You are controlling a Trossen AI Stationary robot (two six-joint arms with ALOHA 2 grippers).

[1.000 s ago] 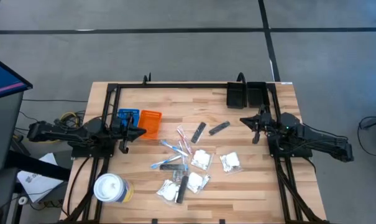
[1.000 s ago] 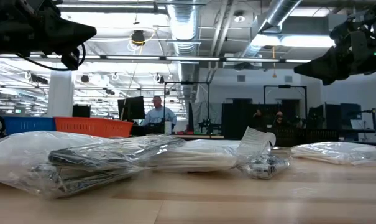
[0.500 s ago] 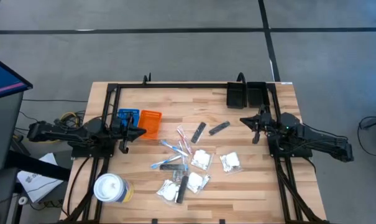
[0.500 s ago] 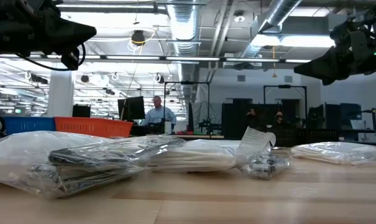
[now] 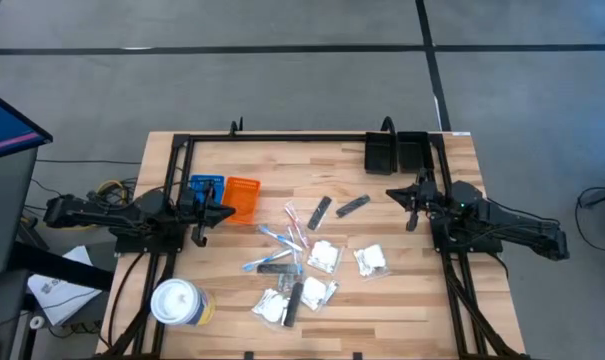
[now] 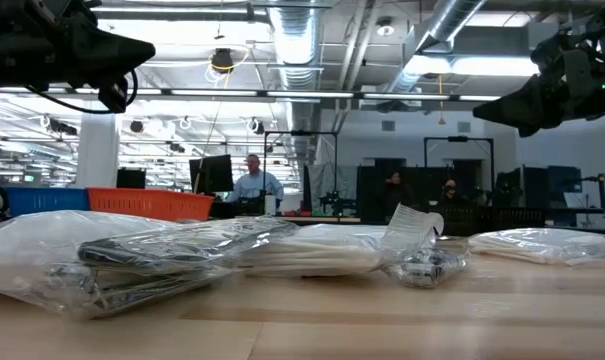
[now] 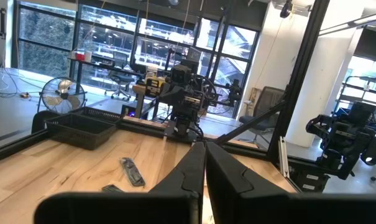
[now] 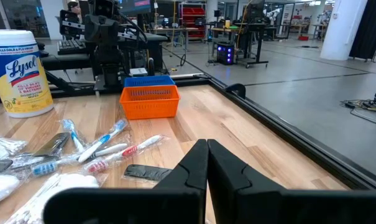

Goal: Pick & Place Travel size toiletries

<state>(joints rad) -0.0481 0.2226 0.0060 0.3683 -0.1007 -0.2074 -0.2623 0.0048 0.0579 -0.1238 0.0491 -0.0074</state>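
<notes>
Spanning the wooden bench (image 5: pixel 402 310), nothing has shifted since the earlier frame. Bare wood borders the black frame (image 5: pixel 302 136) along the far edge. Toiletries (image 5: pixel 300 262) lie scattered mid-bench, between the left tool (image 5: pixel 225 212) and right tool (image 5: pixel 394 195), both hovering with fingers pressed together, empty.

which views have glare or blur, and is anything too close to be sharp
Low view: bright ceiling lights glare behind the silhouetted arms, and the nearest clear packet looms large and soft. Left wrist view: daylit windows are bright and the shut left gripper is a dark blur. Right wrist view: evenly lit, orange tray crisp, right gripper blurred. High view: even, soft shadows.
</notes>
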